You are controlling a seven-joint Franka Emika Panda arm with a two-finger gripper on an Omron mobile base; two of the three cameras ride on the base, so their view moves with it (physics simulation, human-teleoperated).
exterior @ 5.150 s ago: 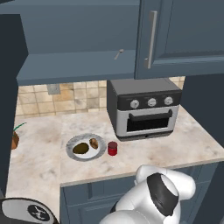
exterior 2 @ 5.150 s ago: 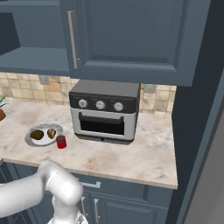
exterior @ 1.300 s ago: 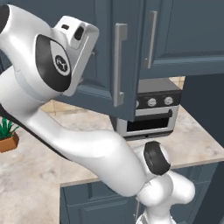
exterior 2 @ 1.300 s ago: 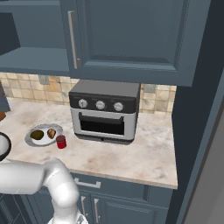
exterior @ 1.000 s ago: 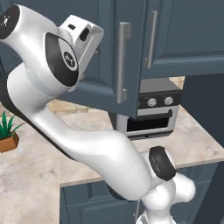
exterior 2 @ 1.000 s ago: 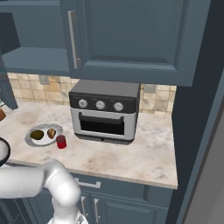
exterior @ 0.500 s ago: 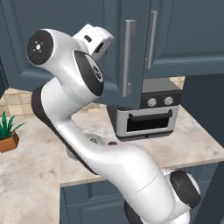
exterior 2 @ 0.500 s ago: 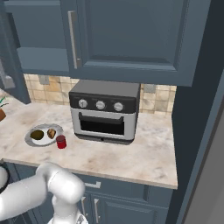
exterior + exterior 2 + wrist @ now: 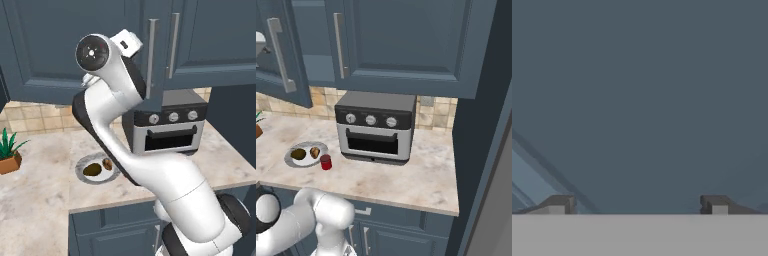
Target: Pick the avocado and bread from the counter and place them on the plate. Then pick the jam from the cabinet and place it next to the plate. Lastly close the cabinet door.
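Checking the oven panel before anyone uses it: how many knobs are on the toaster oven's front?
3. They sit in a row along the top of the toaster oven: left knob, middle knob, right knob. None seems hidden.

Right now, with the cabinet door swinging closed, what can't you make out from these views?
- Small red jam jar: behind the arm in the left base view.
- Dark blue cabinet door: its left part runs off the right base view's edge.
- End effector: fingers apart; contact with the door is unclear.
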